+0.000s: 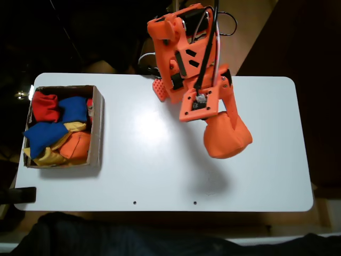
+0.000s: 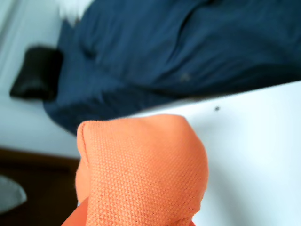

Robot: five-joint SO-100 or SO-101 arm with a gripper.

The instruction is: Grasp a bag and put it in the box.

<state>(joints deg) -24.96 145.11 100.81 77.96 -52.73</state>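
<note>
the jaws grip the orange bag (image 1: pixel 227 137), held above the white tabletop (image 1: pixel 160 160), well apart from the box (image 1: pixel 97 128) of coloured bags at the fixed view's left

Coarse-woven matt orange cloth bag (image 2: pixel 146 174), raw brown cardboard box (image 1: pixel 97 128), smooth white table (image 1: pixel 160 160)

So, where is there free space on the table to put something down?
In the fixed view, the white table is bare between the box and the held orange bag, along its front edge, and right of the bag. The box is crowded with bags. The arm's base takes the rear middle.
</note>
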